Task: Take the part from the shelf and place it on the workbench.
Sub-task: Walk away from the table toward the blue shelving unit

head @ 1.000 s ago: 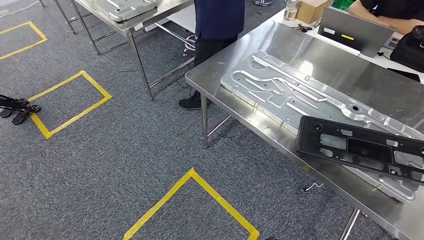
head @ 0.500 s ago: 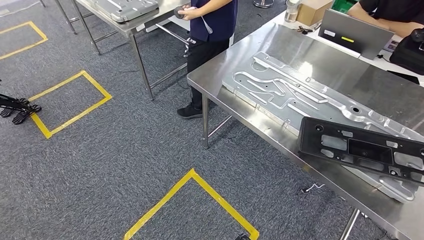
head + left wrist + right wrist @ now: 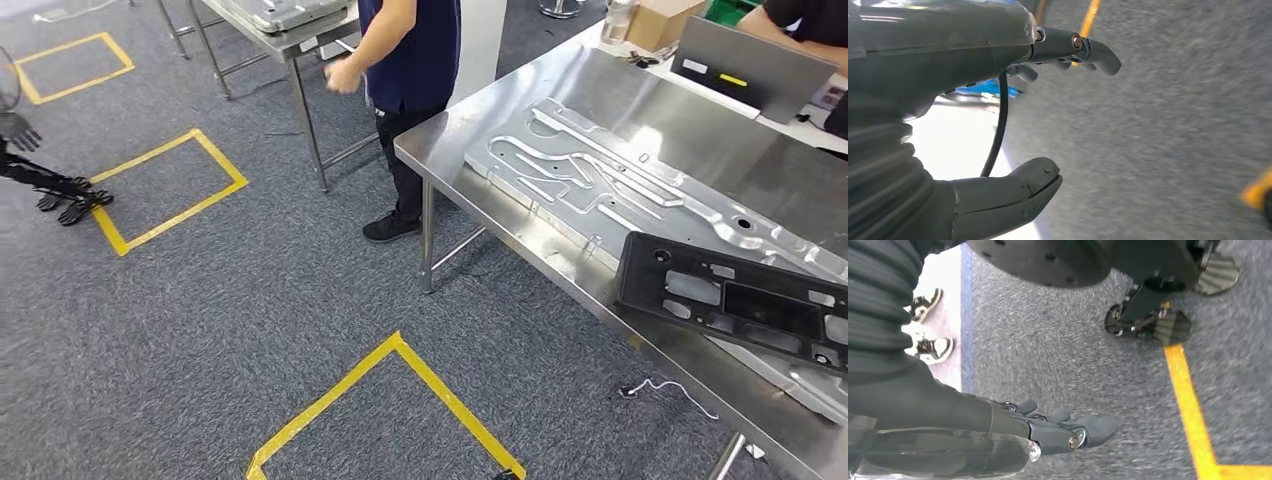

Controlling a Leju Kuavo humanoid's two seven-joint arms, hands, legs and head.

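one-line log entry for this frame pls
left robot hand: open, holds nothing | right robot hand: open, holds nothing | black part: on workbench, overlapping metal panel | person: beside bench

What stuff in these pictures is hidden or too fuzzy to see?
- Black part: head view, the right edge cuts off its end.
- Person: head view, the top edge cuts off everything above the chest.
- Carpet: left wrist view, blurred.
- Left robot hand: left wrist view, its nearest finger hides most of the other fingers.
- Shoes: right wrist view, the wearer is hidden behind the right robot hand's arm.
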